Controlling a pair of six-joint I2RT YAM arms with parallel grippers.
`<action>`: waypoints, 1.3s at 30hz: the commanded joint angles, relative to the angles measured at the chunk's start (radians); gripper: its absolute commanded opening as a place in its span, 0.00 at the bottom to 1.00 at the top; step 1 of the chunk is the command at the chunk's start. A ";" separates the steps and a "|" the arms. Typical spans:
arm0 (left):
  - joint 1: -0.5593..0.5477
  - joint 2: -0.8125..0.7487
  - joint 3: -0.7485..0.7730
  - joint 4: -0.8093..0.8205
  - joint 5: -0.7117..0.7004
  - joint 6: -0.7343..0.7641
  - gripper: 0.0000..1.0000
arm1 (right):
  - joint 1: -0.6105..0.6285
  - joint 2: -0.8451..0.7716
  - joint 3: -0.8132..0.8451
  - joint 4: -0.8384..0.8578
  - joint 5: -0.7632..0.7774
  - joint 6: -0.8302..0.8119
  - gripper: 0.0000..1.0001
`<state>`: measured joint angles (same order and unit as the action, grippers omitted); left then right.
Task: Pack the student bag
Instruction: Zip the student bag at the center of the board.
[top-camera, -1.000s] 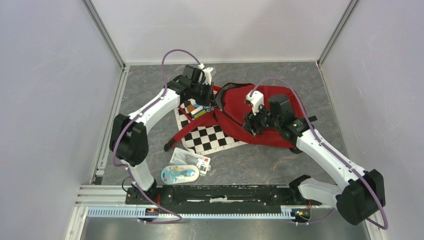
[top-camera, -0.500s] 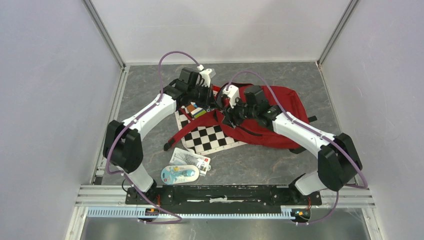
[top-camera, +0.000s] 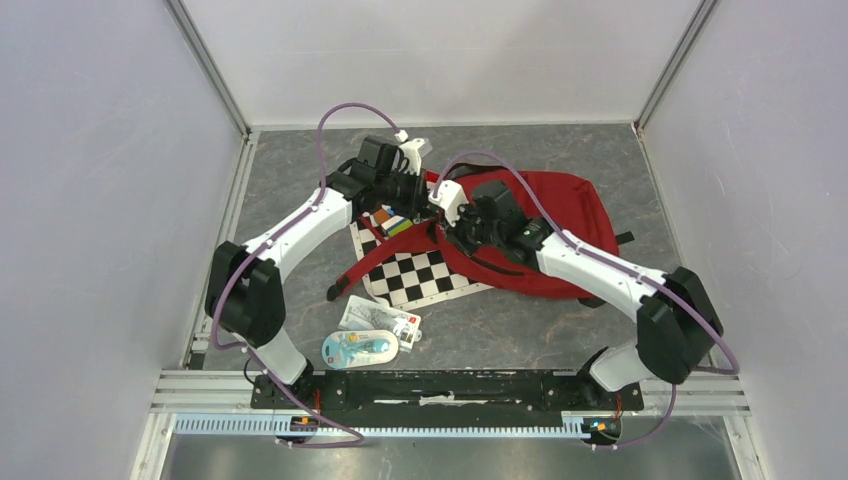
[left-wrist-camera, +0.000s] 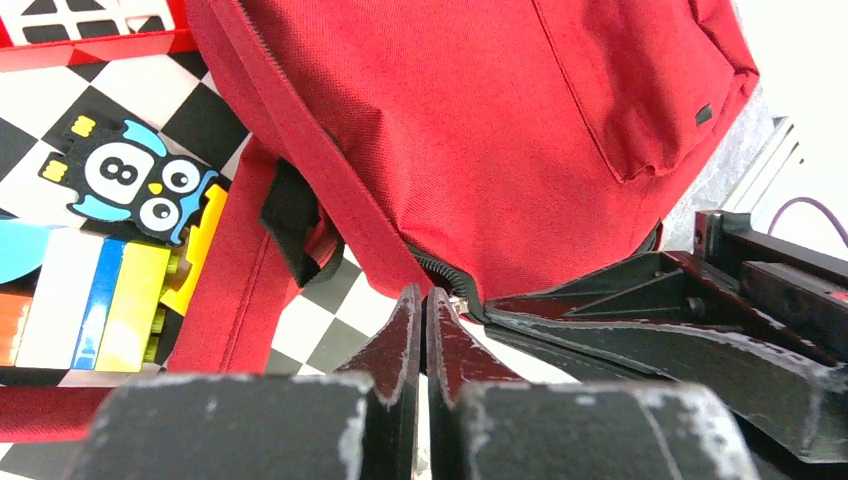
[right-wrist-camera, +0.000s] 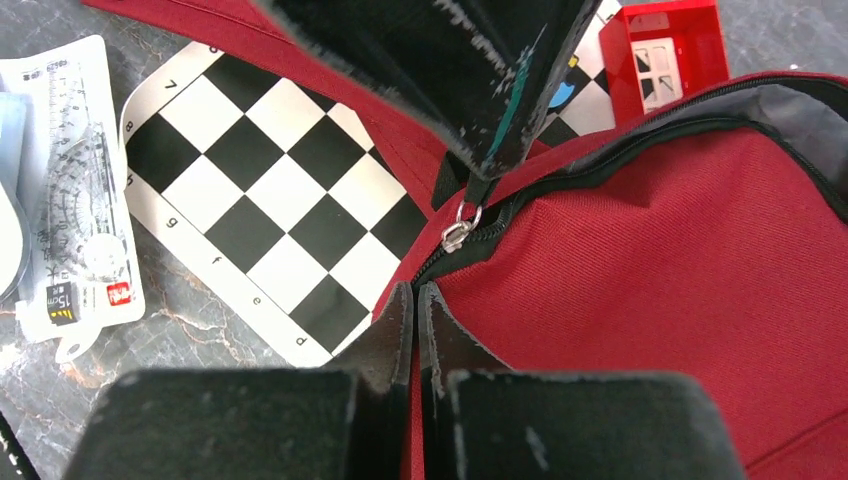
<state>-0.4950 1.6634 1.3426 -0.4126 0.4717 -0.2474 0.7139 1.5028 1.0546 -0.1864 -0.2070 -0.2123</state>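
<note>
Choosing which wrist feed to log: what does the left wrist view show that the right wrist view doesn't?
Only the left wrist view: the coloured blocks lying on the chessboard. Only the right wrist view: the packaged ruler set and the bag's grey lining. Both: the student bag, its zipper and the chessboard.

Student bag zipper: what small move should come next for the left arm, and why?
Probably draw the zipper pull further along its track, away from the opened stretch. The left gripper looks shut on it, the right gripper seems to pinch the student bag beside it as a brace, and only a slit of grey lining shows.
</note>
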 joint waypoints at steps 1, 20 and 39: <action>0.001 0.006 0.096 0.053 -0.047 -0.006 0.02 | 0.015 -0.109 -0.066 -0.021 0.004 -0.010 0.00; 0.003 0.218 0.421 0.026 -0.048 0.066 0.02 | 0.021 -0.280 -0.182 -0.158 -0.079 -0.006 0.00; 0.002 0.486 0.691 0.134 -0.120 -0.036 0.02 | 0.022 -0.325 -0.165 -0.167 -0.103 0.003 0.00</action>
<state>-0.5129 2.1223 1.9446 -0.4568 0.4156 -0.2474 0.7181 1.2179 0.8856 -0.2653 -0.2302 -0.2337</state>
